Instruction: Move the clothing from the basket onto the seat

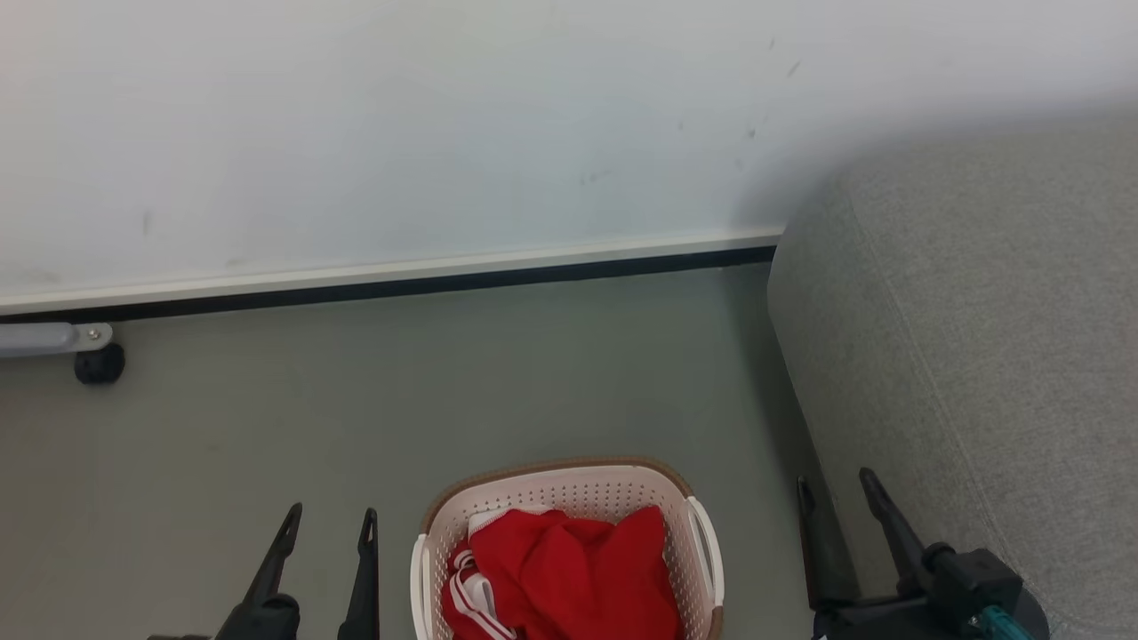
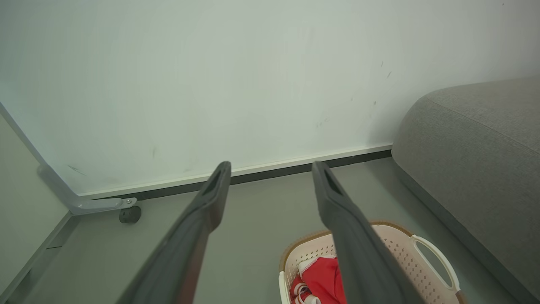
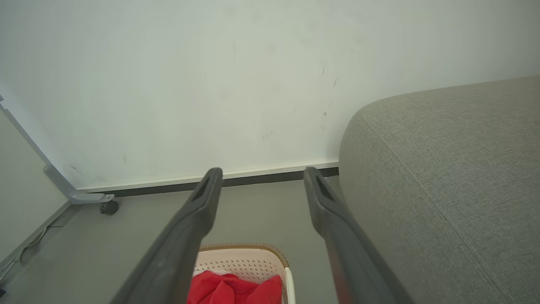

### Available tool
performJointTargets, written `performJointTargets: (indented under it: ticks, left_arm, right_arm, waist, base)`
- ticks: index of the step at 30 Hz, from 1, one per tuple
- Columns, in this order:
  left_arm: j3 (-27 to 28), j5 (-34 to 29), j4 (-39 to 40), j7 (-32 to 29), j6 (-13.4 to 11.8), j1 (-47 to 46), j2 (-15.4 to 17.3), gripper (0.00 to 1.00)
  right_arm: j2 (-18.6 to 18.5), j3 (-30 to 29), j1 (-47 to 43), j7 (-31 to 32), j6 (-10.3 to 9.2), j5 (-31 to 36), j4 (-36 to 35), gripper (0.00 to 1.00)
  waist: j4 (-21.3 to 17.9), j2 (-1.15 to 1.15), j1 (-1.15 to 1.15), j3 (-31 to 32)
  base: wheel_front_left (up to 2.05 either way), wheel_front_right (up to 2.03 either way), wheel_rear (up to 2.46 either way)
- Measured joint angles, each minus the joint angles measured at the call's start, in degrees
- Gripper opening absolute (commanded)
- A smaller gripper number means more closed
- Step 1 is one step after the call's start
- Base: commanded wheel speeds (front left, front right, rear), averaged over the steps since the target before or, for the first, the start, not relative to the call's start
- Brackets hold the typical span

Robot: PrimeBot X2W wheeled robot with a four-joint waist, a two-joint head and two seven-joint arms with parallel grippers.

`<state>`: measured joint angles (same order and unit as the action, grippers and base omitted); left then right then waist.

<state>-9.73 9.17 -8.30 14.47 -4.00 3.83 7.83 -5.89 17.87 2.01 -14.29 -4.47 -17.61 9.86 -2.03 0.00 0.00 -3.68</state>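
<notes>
At the lower left of the head view, the left gripper (image 1: 331,516), its two long dark fingers spread wide apart, holding nothing, just left of a cream-white plastic basket (image 1: 569,487) full of little holes, with a brown rim and white handles. At the lower right, the right gripper (image 1: 836,482), fingers wide apart too, holding nothing, between the basket and the side of a big grey cloth sofa (image 1: 978,311) with round edges. Inside the basket, bunched-up bright red clothing (image 1: 578,569) with white trim, touched by neither gripper. Under the basket, a smooth grey-green floor (image 1: 533,373). Behind, a white wall (image 1: 444,133) with a pale strip along the bottom. Far left, a small black wheel (image 1: 100,364) under a grey metal leg (image 1: 44,338).
</notes>
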Motion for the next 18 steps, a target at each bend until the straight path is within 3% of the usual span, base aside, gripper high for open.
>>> performJointTargets:
  ticks: [18]
  left_arm:
    - [-5.61, -2.76, -7.13, 0.0, 2.57, -11.56, -2.09, 1.0]
  right_arm:
    - [-0.7, -5.88, 8.95, -0.26, -0.64, 0.6, -4.68, 1.0]
  waist:
    - [-2.92, 0.0, 0.01, -13.72]
  base:
    - [0.0, 0.0, 0.0]
